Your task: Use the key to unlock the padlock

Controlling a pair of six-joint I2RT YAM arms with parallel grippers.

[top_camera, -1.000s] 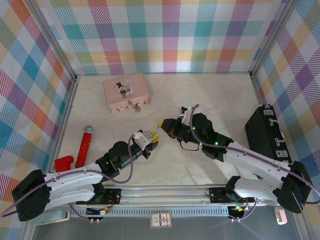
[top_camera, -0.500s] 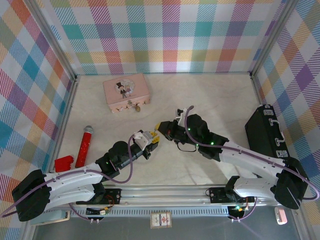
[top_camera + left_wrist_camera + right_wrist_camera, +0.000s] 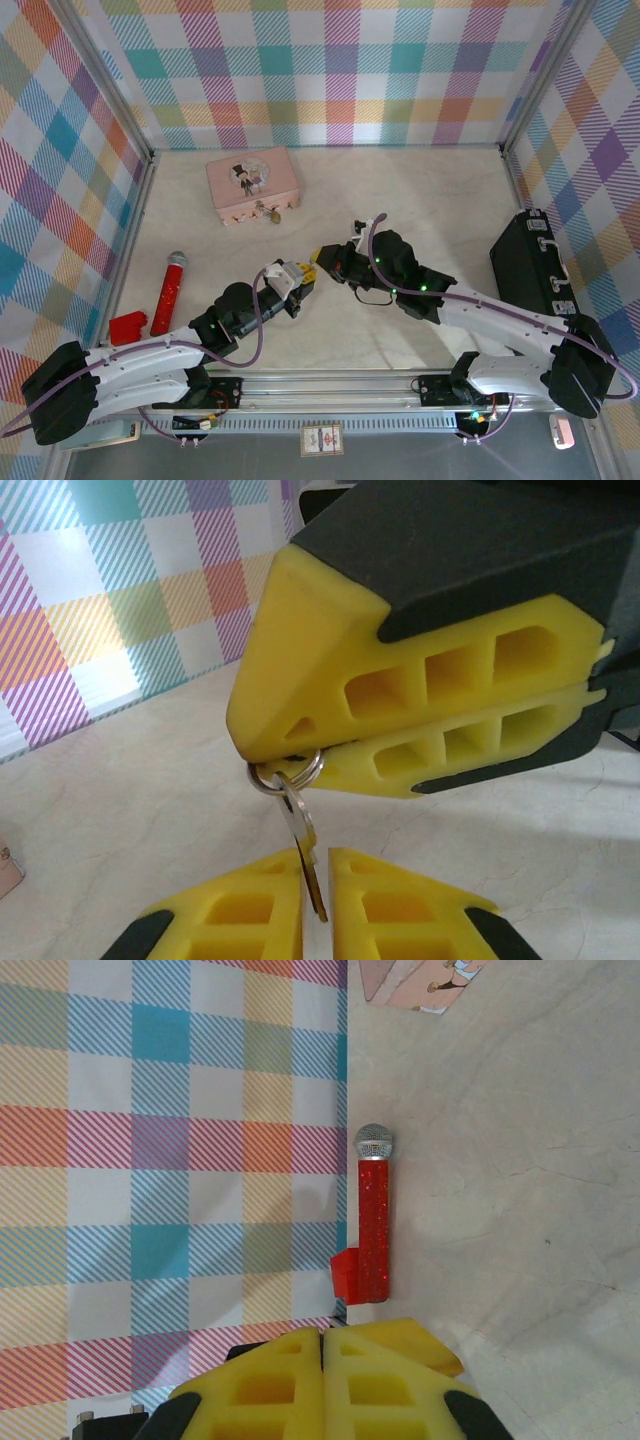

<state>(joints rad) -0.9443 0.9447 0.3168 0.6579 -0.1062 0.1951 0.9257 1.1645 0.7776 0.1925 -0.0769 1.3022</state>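
1. We see the right gripper (image 3: 283,757) clamped on the ring of the key (image 3: 298,825), which hangs down from its fingertips.
2. The left gripper (image 3: 315,870) is closing its fingers on the key's blade from below.
3. We find the padlock (image 3: 274,214) well apart from both, against the near side of the pink case (image 3: 252,180).
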